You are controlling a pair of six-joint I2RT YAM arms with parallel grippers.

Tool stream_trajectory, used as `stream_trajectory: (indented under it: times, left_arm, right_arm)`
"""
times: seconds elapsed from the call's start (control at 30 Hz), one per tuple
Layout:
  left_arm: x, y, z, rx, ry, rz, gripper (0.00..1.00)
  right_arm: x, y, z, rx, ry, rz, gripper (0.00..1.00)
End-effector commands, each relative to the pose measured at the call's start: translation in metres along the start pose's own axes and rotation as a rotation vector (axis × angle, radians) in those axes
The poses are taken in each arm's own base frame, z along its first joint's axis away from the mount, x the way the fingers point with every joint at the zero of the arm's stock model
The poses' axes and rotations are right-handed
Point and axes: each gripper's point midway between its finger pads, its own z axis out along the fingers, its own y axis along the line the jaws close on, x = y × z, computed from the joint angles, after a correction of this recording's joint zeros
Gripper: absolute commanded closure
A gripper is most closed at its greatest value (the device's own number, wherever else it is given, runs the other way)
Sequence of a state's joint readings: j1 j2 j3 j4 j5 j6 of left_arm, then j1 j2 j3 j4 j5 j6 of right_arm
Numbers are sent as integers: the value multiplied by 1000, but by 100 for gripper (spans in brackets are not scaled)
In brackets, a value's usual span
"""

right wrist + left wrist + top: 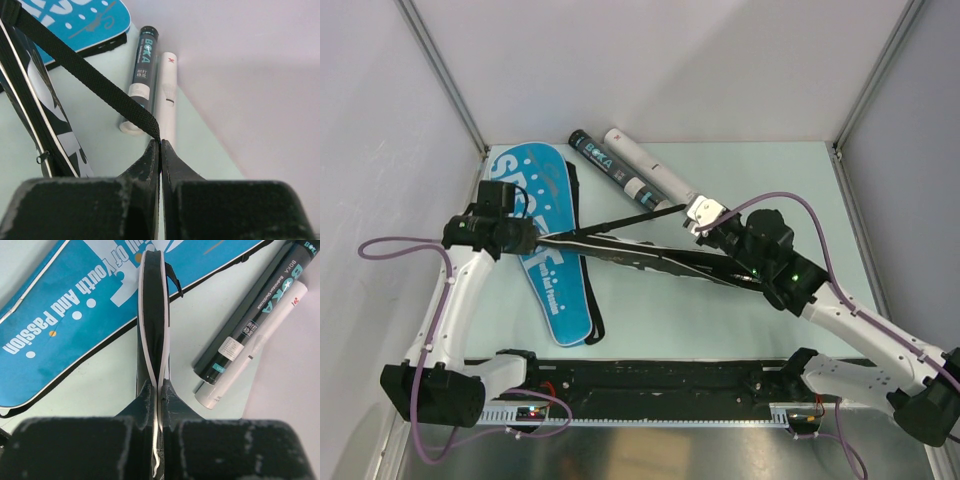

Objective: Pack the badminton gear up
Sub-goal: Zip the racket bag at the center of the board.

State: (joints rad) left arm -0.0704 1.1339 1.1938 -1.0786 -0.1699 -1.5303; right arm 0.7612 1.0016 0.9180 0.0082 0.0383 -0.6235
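A black racket bag (650, 258) hangs stretched above the table between both arms. My left gripper (535, 238) is shut on its white-piped edge (152, 315), which runs straight out from the pinched fingertips (158, 385). My right gripper (686, 211) is shut on the bag's black webbing strap (85, 75), clamped at the tips (160, 142). Part of the black bag (40, 120) shows at the left of the right wrist view. A blue SPORT bag (545, 250) lies flat on the table under the left end.
A black tube (605, 165) and a white tube (645, 165) lie side by side at the back of the table, close to the rear wall. Both tubes, the black tube (142, 70) and white tube (166, 95), lie just beyond my right fingertips. Side walls close in the table.
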Motion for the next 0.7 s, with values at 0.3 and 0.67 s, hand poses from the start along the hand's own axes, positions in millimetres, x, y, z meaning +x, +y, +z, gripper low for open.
stream_trajectory:
  times: [0.3, 0.67]
  left_arm:
    - [-51, 24, -6, -83, -242, 53, 100]
    - [-35, 24, -12, -50, -151, -41, 100]
  right_arm:
    - [46, -88, 3, 318, 74, 24, 89]
    - [97, -3, 39, 89, 261, 322, 76]
